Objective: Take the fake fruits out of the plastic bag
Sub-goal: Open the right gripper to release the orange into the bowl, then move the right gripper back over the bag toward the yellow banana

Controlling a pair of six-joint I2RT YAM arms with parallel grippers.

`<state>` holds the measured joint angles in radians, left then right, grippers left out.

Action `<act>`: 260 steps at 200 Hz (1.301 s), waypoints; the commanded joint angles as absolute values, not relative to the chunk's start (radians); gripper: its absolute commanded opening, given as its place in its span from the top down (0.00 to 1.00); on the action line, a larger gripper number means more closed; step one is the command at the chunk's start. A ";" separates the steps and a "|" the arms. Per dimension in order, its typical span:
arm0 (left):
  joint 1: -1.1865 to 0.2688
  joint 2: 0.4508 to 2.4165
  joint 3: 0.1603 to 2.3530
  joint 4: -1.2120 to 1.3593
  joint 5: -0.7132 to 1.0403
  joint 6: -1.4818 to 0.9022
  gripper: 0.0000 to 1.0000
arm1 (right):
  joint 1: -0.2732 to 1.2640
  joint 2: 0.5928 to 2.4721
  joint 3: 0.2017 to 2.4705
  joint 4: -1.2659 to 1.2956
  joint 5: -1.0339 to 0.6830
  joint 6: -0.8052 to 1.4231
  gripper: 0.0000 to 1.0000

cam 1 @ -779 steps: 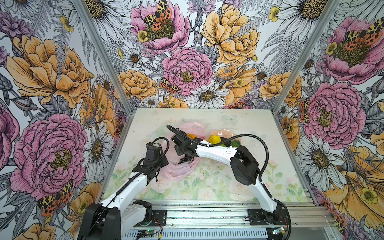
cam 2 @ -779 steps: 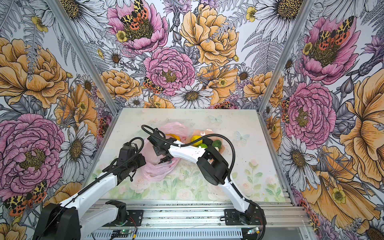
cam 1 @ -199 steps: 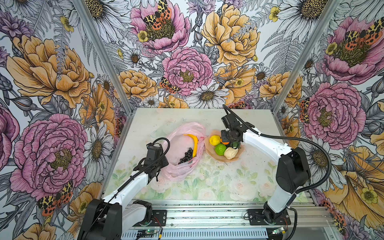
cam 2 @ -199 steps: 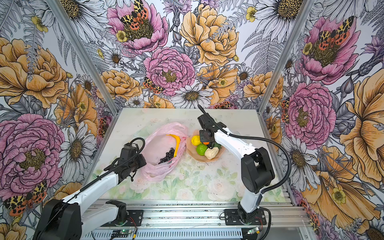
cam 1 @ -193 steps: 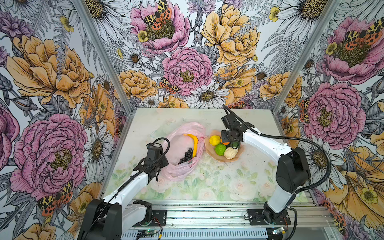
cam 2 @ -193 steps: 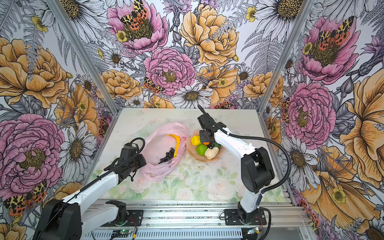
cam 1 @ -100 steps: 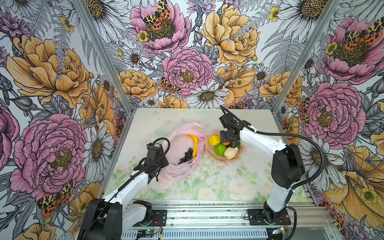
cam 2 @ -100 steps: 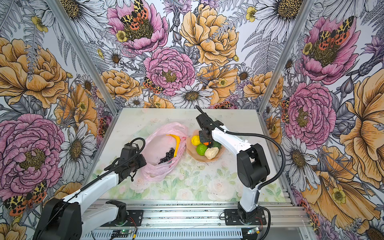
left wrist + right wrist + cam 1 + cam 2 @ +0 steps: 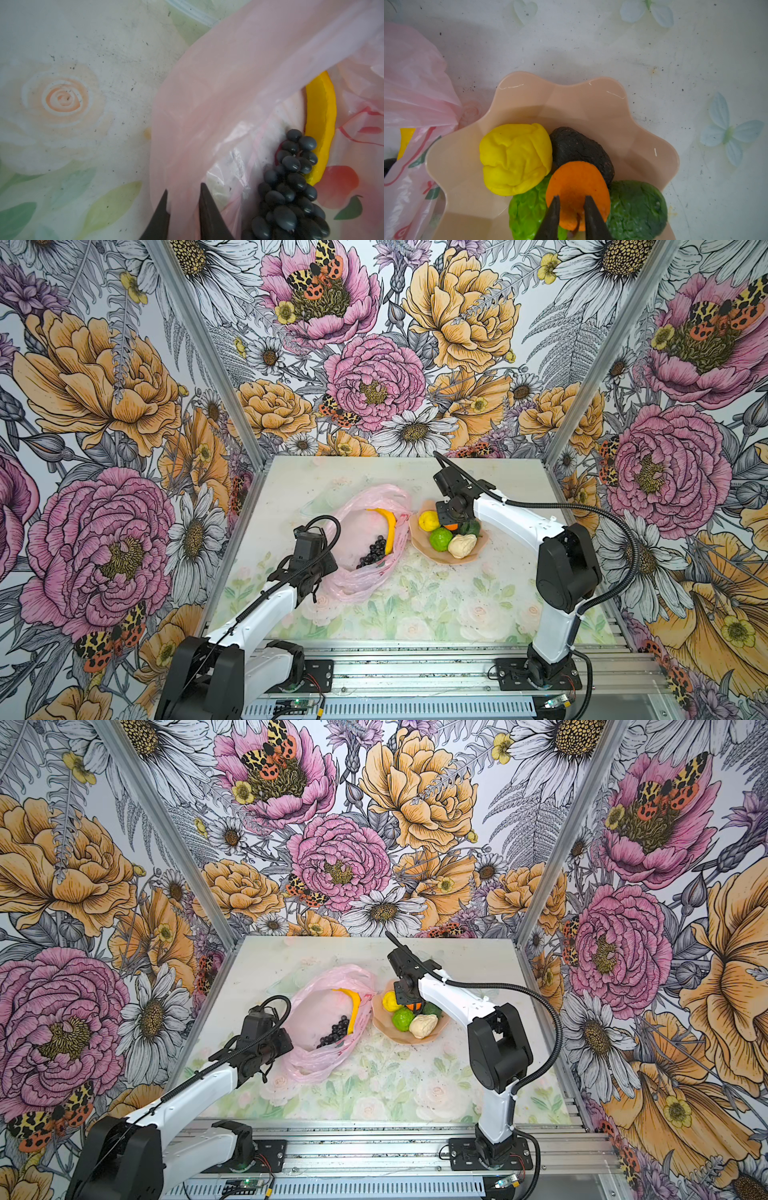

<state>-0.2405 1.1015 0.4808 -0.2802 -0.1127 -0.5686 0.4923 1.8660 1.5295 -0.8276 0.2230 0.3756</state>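
Now: the orange (image 9: 577, 178) is being set in the bowl (image 9: 581, 108); it lies on the heap of lemon (image 9: 515, 160), lime (image 9: 527, 207) and avocado (image 9: 637, 207).
Right: right gripper (image 9: 571, 197) is low over the bowl, jaws a little apart astride the orange's near edge. It looks let go, though the view is too close to rule out a light touch.
Left: left gripper (image 9: 184, 188) is part open astride a fold of the bag (image 9: 228, 83) at its rim, not yet closed on it.
Bag: on the table (image 9: 415, 614), against the bowl's side, mouth wide.
Left inside: banana (image 9: 321, 116) and grapes (image 9: 291, 187), touching each other.
Out: lemon, lime, orange, avocado, dark green fruit and cream piece (image 9: 461, 545), all in the bowl.
Release: part the jaws wider before lifting, then rise straight up, so that the orange is not dragged off the heap or over the low rim.
Next reach: come down through the open mouth. The banana's free end looks the cleanest pinch, away from the film.
Rim hold: hold it taut and high, since slack film would probably drape over the grapes.
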 commanded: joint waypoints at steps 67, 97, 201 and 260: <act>-0.256 1.074 0.499 -0.265 -0.135 -0.550 0.77 | 0.522 1.828 1.548 -0.830 0.295 0.349 0.61; -0.258 1.076 0.499 -0.265 -0.133 -0.548 0.76 | 0.526 1.816 1.542 -0.830 0.316 0.349 0.52; -0.267 1.080 0.519 -0.295 -0.121 -0.562 0.89 | 0.801 1.806 1.657 -0.791 0.361 0.095 0.40; -0.294 0.983 0.512 -0.359 -0.136 -0.604 0.98 | 0.899 2.036 1.855 -0.792 0.244 0.181 0.40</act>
